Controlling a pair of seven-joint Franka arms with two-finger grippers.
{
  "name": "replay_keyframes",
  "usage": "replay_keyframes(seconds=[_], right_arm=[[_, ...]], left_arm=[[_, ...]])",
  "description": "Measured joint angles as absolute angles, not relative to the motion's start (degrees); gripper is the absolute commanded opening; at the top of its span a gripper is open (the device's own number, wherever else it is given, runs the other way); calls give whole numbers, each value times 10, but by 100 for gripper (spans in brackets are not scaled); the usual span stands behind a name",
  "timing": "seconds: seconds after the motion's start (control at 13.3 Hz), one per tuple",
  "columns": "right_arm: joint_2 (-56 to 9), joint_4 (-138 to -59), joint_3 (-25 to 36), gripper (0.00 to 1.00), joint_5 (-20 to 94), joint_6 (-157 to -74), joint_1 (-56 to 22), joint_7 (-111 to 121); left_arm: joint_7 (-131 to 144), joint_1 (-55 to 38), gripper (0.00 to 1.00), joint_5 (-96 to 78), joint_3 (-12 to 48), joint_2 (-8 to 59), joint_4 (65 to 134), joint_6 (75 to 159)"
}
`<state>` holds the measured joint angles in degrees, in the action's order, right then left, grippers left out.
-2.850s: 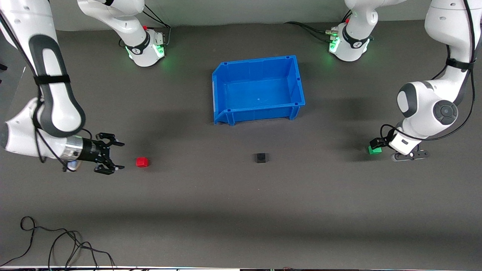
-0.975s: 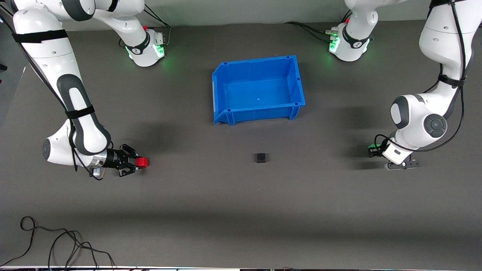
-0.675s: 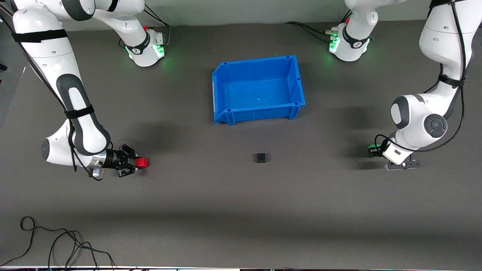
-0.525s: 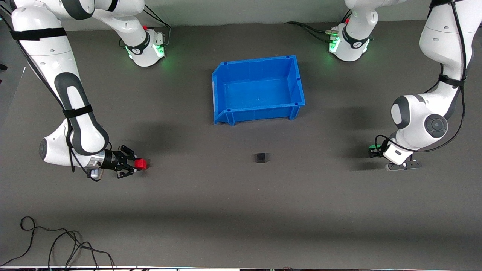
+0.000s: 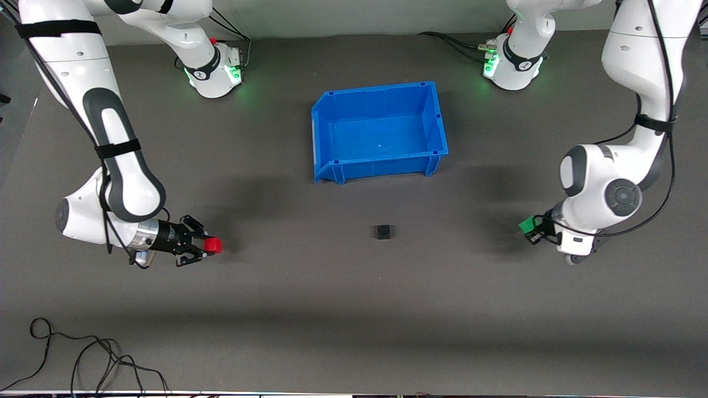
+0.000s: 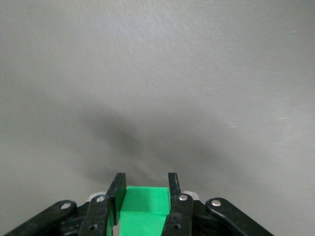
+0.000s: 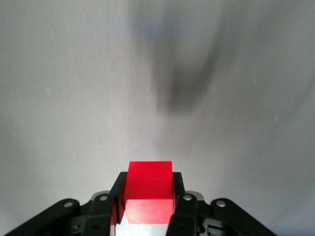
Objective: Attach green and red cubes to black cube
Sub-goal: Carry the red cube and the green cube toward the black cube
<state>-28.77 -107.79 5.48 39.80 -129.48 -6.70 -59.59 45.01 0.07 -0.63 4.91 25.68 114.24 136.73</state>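
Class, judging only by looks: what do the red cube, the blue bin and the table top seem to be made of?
Red cube: probably plastic, with flat even colour, crisp edges and a faint sheen.
Blue bin: moulded plastic, slightly glossy, with ribbed rim and corner sockets.
Table top: dark grey matte covering, perhaps rubber; only soft, blurred reflections show.

A blue bin [image 5: 379, 163] and black cables [image 5: 83, 359] on the table [image 5: 354, 298].
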Motion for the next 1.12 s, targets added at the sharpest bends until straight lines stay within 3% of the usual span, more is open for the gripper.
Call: replay_keyframes(seconds=[0.3, 0.6, 0.9, 1.12], right_arm=[[-284, -1060, 53, 38, 398, -1299, -146, -719], [-289, -1047, 52, 38, 398, -1374, -241, -855], [-338, -1015, 51, 39, 398, -1465, -345, -967], [-393, -964, 51, 39, 398, -1487, -392, -997]], left_arm=[[654, -27, 0, -42, 56, 265, 1136, 1365], [814, -55, 0, -82, 68, 272, 1133, 1396], [981, -143, 0, -84, 70, 286, 1126, 1442], [1058, -185, 0, -62, 69, 320, 1100, 1443]])
